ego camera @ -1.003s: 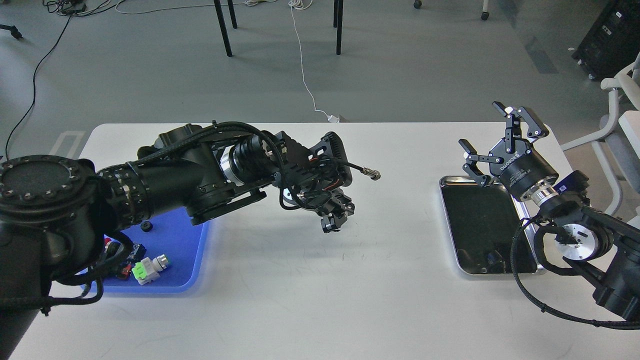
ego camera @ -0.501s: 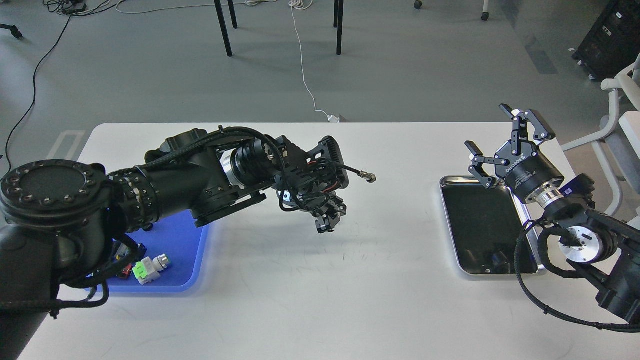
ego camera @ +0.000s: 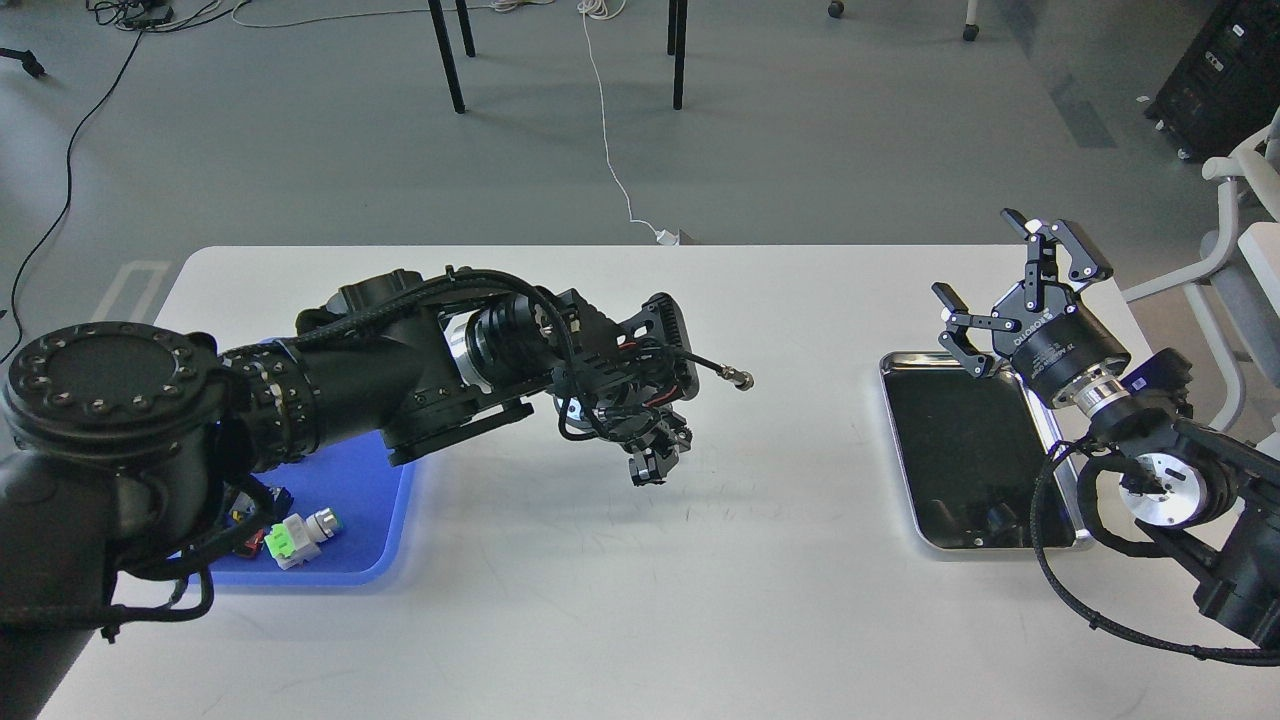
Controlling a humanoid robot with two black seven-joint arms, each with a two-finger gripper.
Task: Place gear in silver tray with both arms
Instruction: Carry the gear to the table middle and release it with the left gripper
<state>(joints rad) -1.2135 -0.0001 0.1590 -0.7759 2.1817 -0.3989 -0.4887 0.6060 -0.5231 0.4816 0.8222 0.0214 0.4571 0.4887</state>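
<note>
The left gripper (ego camera: 655, 462) hung over the bare middle of the table (ego camera: 620, 600), seen dark and end-on, so I could not tell whether it was clenched or carried a gear. The right gripper (ego camera: 1015, 290) stood spread wide and empty above the far end of the silver tray (ego camera: 897, 440), which lay at the table's right side. The risk I saw was a handover gone wrong: a small part slipping between grippers would fall onto the table, well short of the tray.
</note>
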